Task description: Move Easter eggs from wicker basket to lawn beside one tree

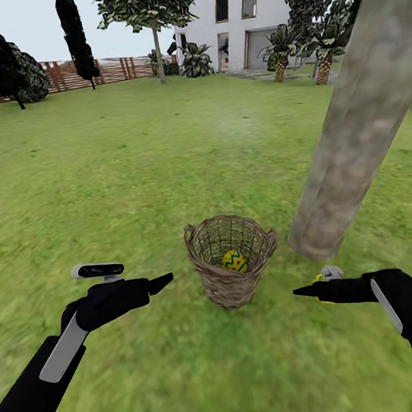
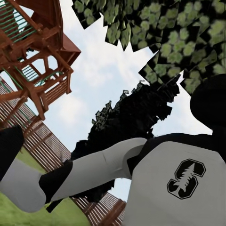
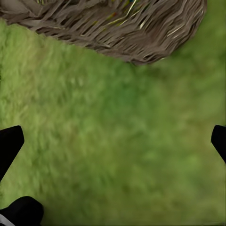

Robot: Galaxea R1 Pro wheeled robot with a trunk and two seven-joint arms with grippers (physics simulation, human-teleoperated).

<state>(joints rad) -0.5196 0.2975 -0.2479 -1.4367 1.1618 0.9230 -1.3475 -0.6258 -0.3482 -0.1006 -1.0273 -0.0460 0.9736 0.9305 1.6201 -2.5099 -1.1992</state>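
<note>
Head view: lawn (image 1: 133, 169), mottled green, ran back to a brown slatted fence (image 1: 61, 75), dark columnar trees (image 1: 76, 32) and a white house (image 1: 238, 20). Wicker basket (image 1: 231, 259) stood upright on the grass, one Easter egg (image 1: 234, 261) inside; thick pale tree (image 1: 355, 122) just beside it. Left gripper (image 1: 163, 281) and right gripper (image 1: 302, 292) flanked the basket; left's state could not be told.

Left wrist view: sky, foliage, a wooden play tower (image 2: 37, 61), the robot's trunk (image 2: 179, 188).

Right wrist view: fingertips (image 3: 9, 143) spread wide over grass, basket (image 3: 117, 28) beyond.

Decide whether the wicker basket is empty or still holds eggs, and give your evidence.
Not empty. One Easter egg lies inside the upright wicker basket in the head view; whether its wall hides another, cannot tell.
</note>
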